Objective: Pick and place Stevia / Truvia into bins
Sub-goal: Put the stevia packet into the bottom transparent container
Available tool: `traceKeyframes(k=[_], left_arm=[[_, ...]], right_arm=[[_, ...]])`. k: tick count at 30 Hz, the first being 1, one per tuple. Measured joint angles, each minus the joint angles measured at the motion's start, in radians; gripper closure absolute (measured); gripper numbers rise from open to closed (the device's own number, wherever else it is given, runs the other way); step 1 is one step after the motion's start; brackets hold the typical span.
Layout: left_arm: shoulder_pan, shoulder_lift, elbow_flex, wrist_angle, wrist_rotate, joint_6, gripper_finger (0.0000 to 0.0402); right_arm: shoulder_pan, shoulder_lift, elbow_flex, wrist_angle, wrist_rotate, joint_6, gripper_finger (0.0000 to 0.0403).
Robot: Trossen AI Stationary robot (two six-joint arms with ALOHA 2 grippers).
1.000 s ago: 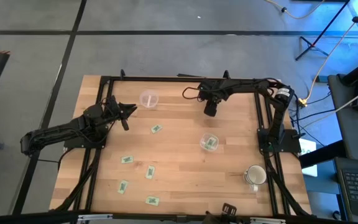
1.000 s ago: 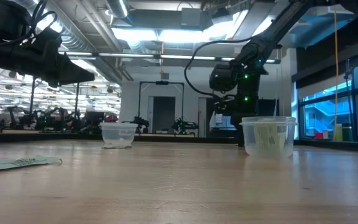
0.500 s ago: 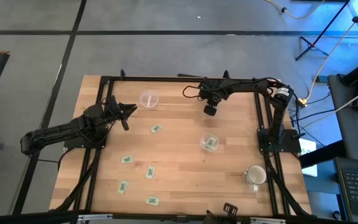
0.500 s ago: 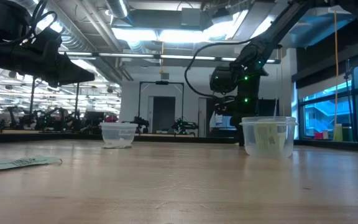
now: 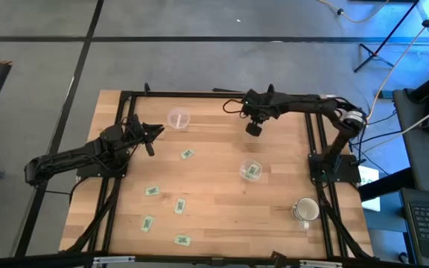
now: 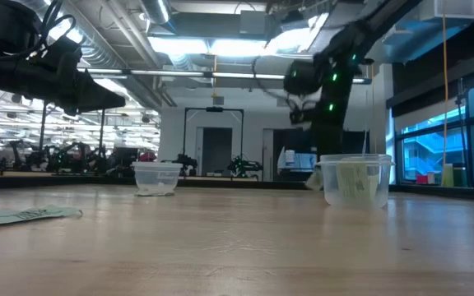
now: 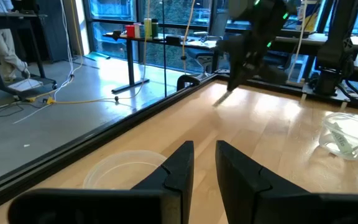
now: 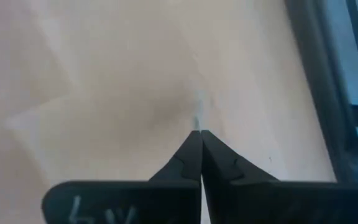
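Several light green Stevia packets lie loose on the wooden table, among them one (image 5: 187,154) near the middle and others (image 5: 152,190) (image 5: 179,206) toward the front left. One clear bin (image 5: 178,118) stands at the back left with my left gripper (image 5: 157,131) hovering just beside it, open with a narrow empty gap (image 7: 204,155). The other bin (image 5: 251,170) holds green packets (image 6: 354,178). My right gripper (image 5: 252,130) hangs above the back of the table, behind that bin, shut with a packet between its fingers (image 8: 197,134).
A whitish mug (image 5: 305,211) with a handle stands at the front right. A black metal frame (image 5: 199,94) runs along the table's edges. In the low view a packet (image 6: 23,215) lies at the near left, and the back-left bin (image 6: 156,177) stands farther off.
My right gripper has shut and risen, drifting slightly toward the back edge. The left arm, the loose packets and both bins have not moved.
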Motion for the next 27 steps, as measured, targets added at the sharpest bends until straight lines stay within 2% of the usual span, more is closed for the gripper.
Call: traceKeyframes(k=[8, 13, 16, 22, 27], left_arm=[[0.000, 0.000, 0.000, 0.004, -0.003, 0.000, 0.0339], [0.000, 0.000, 0.000, 0.004, -0.003, 0.000, 0.0339], [0.000, 0.000, 0.000, 0.004, -0.003, 0.000, 0.0339], [0.000, 0.000, 0.000, 0.004, -0.003, 0.000, 0.0339], [0.000, 0.000, 0.000, 0.004, -0.003, 0.000, 0.0339]], right_arm=[[0.139, -0.207, 0.111, -0.283, -0.024, 0.216, 0.0402], [0.241, -0.284, 0.224, -0.433, -0.185, 0.411, 0.0403], [0.314, -0.298, 0.265, -0.491, -0.239, 0.513, 0.0403], [0.445, -0.296, 0.242, -0.520, -0.338, 0.621, 0.0403], [0.520, -0.289, 0.185, -0.472, -0.358, 0.693, 0.0403]])
